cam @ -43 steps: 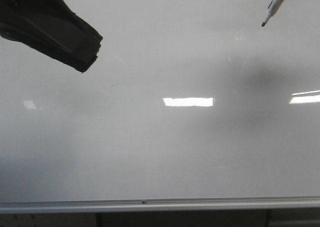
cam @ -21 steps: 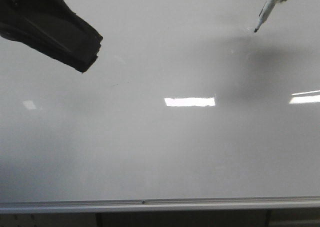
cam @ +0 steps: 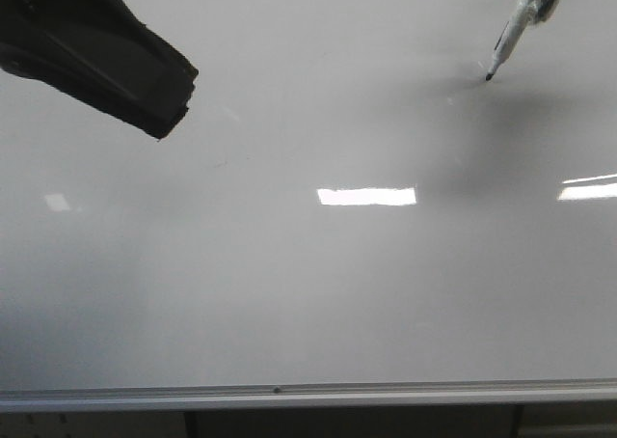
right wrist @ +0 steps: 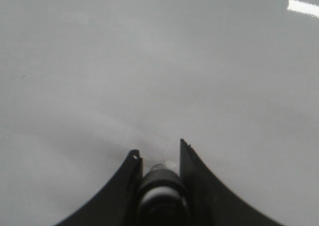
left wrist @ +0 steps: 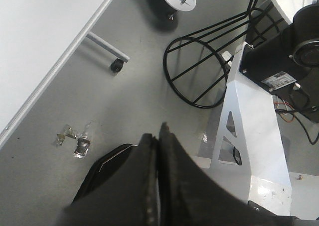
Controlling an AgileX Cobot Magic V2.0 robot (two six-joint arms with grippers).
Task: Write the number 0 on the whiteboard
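The whiteboard (cam: pixel 308 293) fills the front view, glossy pale grey, with a silver strip (cam: pixel 289 396) along its lower edge. No drawn number 0 shows on it. My right gripper (right wrist: pixel 159 154) is shut on a marker (right wrist: pixel 160 186). In the front view the marker (cam: pixel 508 38) slants down from the top right, and its black tip meets its own shadow on the board. My left gripper (cam: pixel 169 100) is shut and empty at the upper left, away from the marker. In the left wrist view its fingertips (left wrist: pixel 160 131) point at the floor.
Bright rectangular light reflections (cam: pixel 366 196) lie on the board. The left wrist view shows the board's edge (left wrist: pixel 60 69), a caster wheel (left wrist: pixel 117 64), a black wire stool (left wrist: pixel 209 61) and the white robot frame (left wrist: pixel 249 136) on the grey floor.
The marker has moved down and slightly left, and its tip has come to the board and its shadow. The left gripper has not moved.
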